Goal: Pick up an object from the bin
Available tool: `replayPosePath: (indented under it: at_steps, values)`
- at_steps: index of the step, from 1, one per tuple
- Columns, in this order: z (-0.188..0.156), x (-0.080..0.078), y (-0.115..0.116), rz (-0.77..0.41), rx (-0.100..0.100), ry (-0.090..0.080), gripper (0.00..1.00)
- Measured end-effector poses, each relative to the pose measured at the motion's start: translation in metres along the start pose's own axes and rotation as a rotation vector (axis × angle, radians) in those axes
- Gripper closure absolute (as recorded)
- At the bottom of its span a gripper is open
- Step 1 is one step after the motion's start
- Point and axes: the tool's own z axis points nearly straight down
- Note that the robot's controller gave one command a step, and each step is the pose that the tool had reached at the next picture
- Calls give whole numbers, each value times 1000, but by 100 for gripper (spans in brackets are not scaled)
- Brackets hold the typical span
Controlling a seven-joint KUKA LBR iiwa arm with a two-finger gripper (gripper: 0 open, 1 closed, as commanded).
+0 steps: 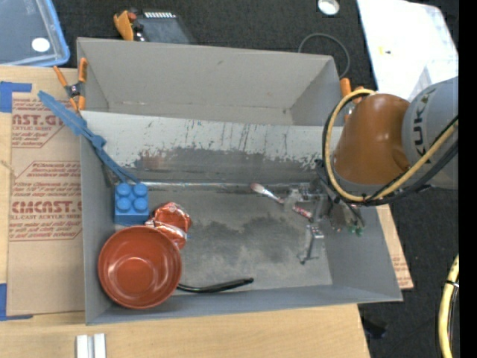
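Hanging over the right of the bin [223, 241], the pincer [311, 246] perhaps grips nothing; spread unclear.

Dark speckled carpet [246, 13] covers the far floor; a blue plastic tray [26, 13] sits far left, a white sheet [410, 36] far right, pale wooden tabletop [223, 334] near
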Motion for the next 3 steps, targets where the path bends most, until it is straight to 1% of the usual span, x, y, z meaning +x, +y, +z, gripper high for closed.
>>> replayPosePath:
  at_steps: [1,2,3]
  values:
    - [-5,-2,0,-1,1,-7,0]
    - [53,-18,13,107,-1,-8,0]
    - [20,-46,26,181,-1,-10,0]
